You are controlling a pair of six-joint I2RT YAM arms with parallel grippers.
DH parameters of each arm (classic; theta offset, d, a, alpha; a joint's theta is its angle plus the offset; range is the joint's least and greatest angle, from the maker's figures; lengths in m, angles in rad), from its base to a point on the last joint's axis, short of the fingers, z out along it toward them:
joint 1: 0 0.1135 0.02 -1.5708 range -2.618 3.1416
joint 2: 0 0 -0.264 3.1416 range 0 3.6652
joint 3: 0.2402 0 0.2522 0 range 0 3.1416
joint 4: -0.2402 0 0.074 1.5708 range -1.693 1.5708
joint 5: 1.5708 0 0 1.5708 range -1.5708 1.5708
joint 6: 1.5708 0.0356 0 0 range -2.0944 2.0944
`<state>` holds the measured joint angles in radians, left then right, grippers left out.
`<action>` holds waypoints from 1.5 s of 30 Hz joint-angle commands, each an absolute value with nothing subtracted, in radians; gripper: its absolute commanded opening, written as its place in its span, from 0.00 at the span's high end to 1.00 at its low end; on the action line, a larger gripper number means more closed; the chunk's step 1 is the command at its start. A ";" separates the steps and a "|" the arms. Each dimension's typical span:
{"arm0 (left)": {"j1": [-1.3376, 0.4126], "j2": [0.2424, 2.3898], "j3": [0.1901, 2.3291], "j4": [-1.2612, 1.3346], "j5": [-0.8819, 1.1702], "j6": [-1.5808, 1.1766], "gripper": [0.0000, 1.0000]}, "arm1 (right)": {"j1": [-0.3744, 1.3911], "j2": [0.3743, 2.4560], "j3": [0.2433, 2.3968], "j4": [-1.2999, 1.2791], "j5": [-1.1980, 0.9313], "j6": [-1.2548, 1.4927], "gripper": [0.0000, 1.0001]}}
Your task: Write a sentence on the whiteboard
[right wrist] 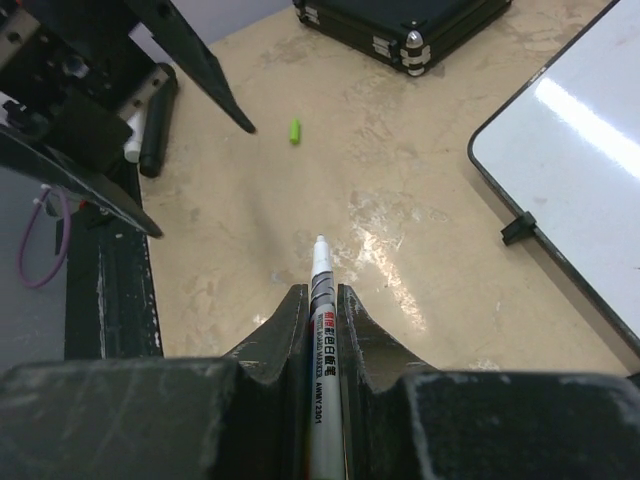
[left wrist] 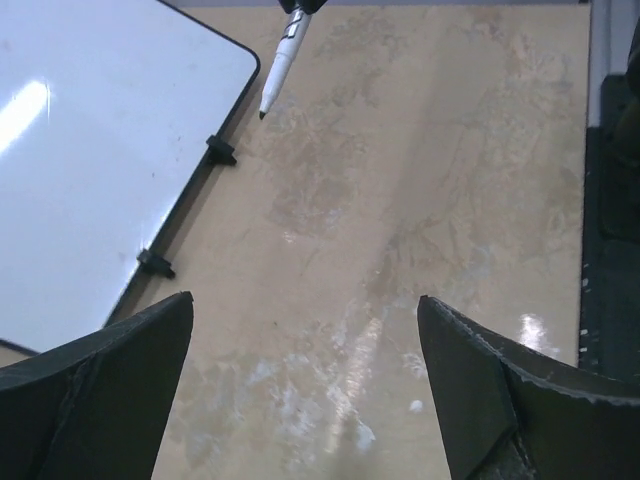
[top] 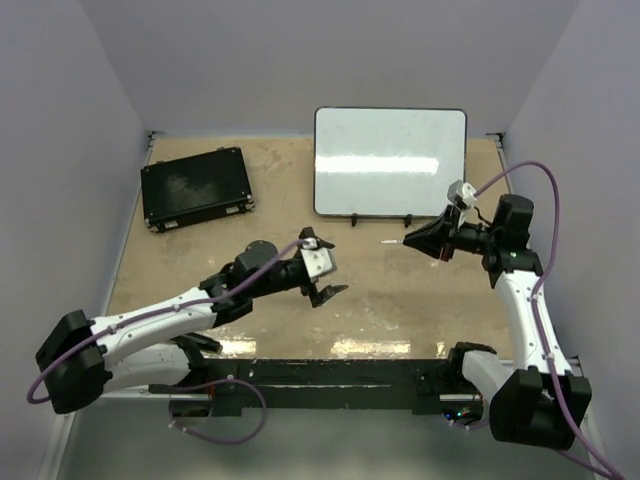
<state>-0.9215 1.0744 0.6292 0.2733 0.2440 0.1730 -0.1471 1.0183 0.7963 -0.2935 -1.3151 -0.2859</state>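
Two grippers hang just in front of the whiteboard (top: 390, 160), a glossy white, black-rimmed panel lying with a black case (top: 195, 188) off to its left. The left gripper (top: 322, 265) gapes wide; the right gripper (top: 408, 241) pinches a marker (right wrist: 321, 268).

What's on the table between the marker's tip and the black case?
A small green cap lies there on the table; the right wrist view shows it.

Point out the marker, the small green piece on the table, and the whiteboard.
marker (right wrist: 322, 340): right wrist view, on its printed barrel.
green piece (right wrist: 295, 131): right wrist view, on its middle.
whiteboard (top: 390, 160): top external view, on its bare white face.
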 commanded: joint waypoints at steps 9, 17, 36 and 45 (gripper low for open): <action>-1.043 1.420 0.879 0.569 0.071 0.636 0.08 | -0.152 0.917 0.657 0.153 -1.453 0.118 1.00; -1.092 1.546 0.957 0.569 0.045 0.641 0.32 | -0.152 0.959 0.664 0.140 -1.430 0.115 1.00; -1.104 1.608 1.025 0.566 0.005 0.627 0.58 | -0.143 0.997 0.670 0.086 -1.375 0.072 1.00; -1.109 1.637 1.063 0.522 0.015 0.630 0.92 | -0.133 1.009 0.681 0.048 -1.359 0.038 1.00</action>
